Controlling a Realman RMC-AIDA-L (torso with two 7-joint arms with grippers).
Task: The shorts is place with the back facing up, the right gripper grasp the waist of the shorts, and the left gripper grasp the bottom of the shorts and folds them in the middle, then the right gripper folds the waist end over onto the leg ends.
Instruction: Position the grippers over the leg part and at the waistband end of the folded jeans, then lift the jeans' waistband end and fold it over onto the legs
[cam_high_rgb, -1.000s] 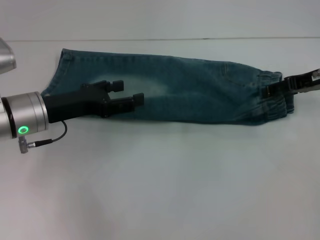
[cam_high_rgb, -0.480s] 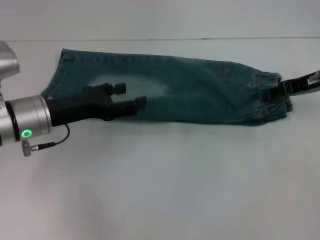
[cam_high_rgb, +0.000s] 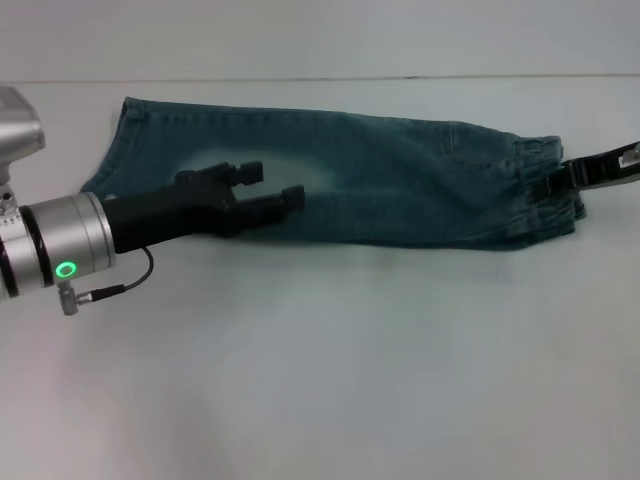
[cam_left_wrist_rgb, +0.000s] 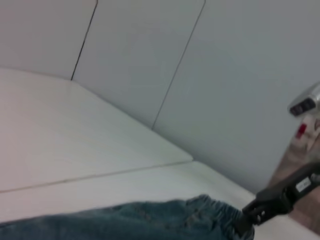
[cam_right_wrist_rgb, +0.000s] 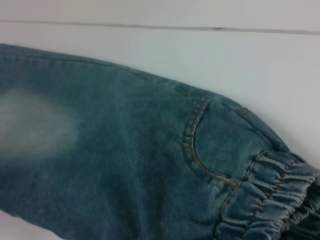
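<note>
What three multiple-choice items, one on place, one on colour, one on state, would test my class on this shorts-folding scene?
1. Where is the right gripper?
A. at the gathered elastic waist
B. at the leg hems
C. off the table

2. What colour is the light on the left arm's wrist?
A. red
B. green
C. blue

3. How do the shorts lie?
A. crumpled in a heap
B. hanging in the air
C. folded lengthwise, flat

Key:
1 A, the black right gripper meets the waistband.
2 B, the light glows green behind the left gripper.
3 C, the blue faded denim shorts form one flat strip.
</note>
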